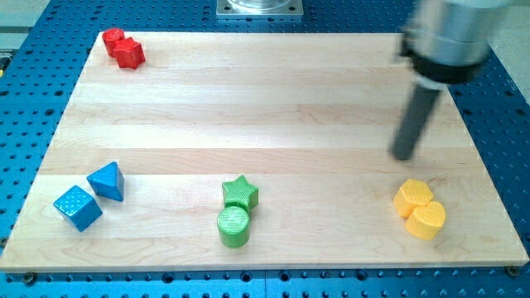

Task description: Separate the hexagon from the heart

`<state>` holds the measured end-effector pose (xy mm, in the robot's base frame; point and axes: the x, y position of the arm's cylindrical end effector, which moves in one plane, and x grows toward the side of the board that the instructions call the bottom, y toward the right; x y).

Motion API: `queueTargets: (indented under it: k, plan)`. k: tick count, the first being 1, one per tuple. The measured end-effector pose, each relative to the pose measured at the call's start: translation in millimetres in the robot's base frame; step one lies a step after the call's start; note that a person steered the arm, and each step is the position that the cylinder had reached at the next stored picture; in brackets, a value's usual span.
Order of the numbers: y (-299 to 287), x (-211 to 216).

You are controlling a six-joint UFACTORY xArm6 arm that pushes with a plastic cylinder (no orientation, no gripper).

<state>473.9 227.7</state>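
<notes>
My tip (403, 156) rests on the wooden surface (273, 108), just above the yellow hexagon (412, 197) at the view's lower right. The glossy yellow heart (427, 221) touches the hexagon's lower-right side. There are no jaws, only the rod.

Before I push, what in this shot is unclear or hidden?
- Arm: blurred and cut off by the view's top edge.
- My tip: slightly blurred, above the yellow hexagon; contact with the board unclear.
- Hexagon and yellow heart touch; the seam between them is hard to trace.
- Red blocks, top left: two pressed together, shapes too small to tell.
</notes>
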Motion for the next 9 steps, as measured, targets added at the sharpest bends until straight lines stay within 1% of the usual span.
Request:
queueTargets:
  k: [1,2,4,5,6,7,8,9]
  plan:
    - [18,43]
    - [13,73]
    - [-67,78]
    - [-93,60]
    - [-105,38]
    - [-145,38]
    - [-97,55]
    - [-101,48]
